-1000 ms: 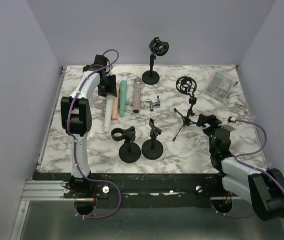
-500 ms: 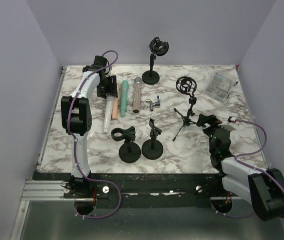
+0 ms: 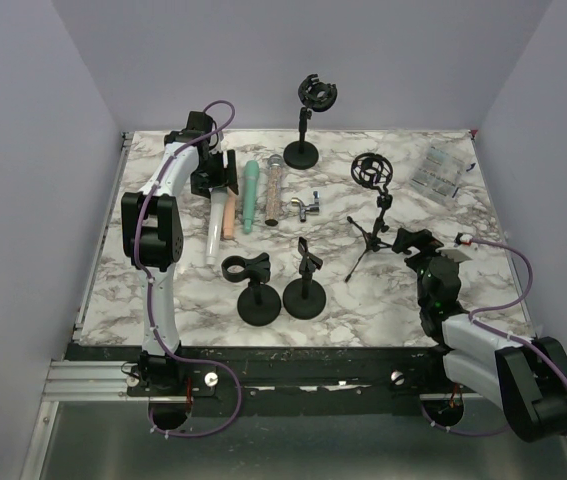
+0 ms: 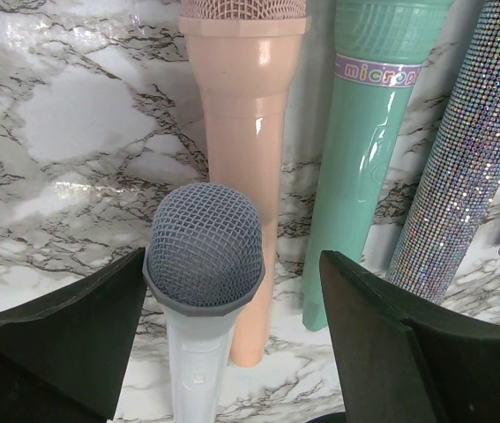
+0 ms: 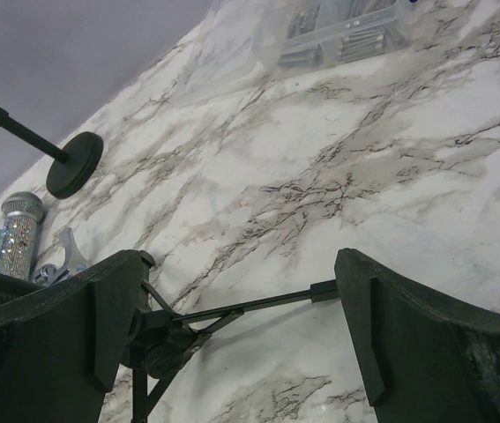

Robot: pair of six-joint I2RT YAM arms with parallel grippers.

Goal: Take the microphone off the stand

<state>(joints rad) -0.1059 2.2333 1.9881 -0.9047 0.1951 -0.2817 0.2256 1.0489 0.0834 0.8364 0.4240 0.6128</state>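
Your left gripper (image 4: 232, 264) stands spread either side of the white mic (image 4: 204, 251) lying on the bench (image 4: 55, 132) at lower centre, so the set-down looks done; lift straight up, clear.

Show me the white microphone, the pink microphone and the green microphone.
white microphone (image 4: 204, 247): left wrist view, grey mesh head.
pink microphone (image 4: 242, 132): left wrist view, smooth body.
green microphone (image 4: 364, 176): left wrist view, handle.
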